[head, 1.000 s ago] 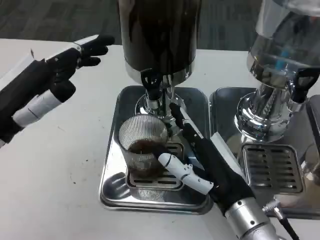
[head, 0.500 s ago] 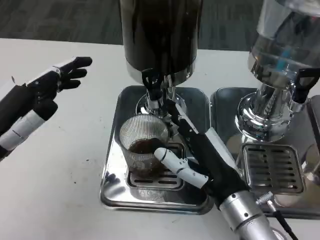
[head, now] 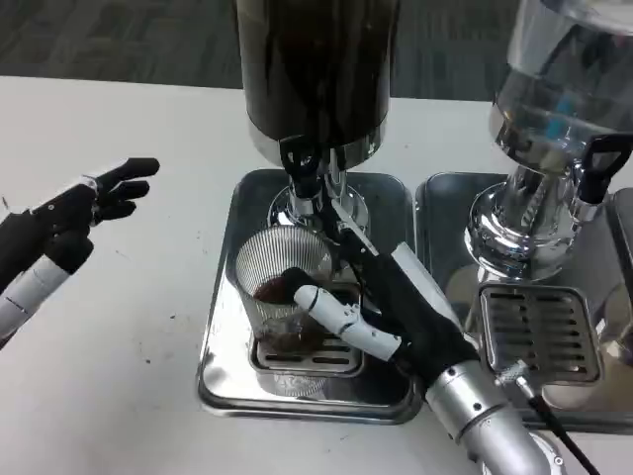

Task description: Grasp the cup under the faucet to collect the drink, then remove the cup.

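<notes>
1. I count one ribbed glass cup (head: 282,292), with dark drink in its bottom. It stands on the grate of the left drip tray (head: 223,341), right under the black faucet (head: 300,163) of the dark dispenser (head: 316,69).
2. There are two dispensers: the dark one near the far edge of the counter (head: 119,336), and a clear one (head: 564,109) toward the far right corner, with its own drip tray (head: 539,336).
3. My right hand (head: 391,307) reaches in from the near right; its open fingers (head: 341,317) reach around the cup, thumb across the front, the rest behind its right side.
4. My left hand (head: 74,213) hovers over the counter's left edge, well apart from the trays, fingers spread, holding nothing.
</notes>
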You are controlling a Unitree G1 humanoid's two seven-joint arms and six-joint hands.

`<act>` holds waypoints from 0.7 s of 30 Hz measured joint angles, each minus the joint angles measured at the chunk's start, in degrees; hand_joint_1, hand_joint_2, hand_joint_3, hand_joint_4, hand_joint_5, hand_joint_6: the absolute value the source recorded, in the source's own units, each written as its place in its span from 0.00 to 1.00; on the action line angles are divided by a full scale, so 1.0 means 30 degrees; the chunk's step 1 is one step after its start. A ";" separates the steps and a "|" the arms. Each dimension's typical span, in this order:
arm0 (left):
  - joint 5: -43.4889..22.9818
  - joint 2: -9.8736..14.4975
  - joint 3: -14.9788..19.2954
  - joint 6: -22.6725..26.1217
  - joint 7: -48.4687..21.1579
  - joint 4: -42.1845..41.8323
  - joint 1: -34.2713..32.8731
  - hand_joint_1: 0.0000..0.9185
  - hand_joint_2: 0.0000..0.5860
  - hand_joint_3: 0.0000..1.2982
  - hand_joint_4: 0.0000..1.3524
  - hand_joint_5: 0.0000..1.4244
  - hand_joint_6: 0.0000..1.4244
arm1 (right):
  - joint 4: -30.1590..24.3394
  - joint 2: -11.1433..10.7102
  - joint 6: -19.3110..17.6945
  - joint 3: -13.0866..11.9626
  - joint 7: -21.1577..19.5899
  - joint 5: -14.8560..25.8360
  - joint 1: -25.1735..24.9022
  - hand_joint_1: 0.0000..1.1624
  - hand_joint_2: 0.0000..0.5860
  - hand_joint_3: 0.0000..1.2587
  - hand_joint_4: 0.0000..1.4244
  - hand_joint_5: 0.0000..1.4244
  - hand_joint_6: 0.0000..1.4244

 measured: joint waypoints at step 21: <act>0.0002 0.0246 0.0062 0.0513 0.0024 -0.0081 0.0365 0.00 0.18 0.19 0.10 0.10 0.10 | 0.0868 -0.0465 -0.0394 0.0353 0.0952 -0.0112 -0.0703 0.44 0.35 0.00 0.00 0.00 0.00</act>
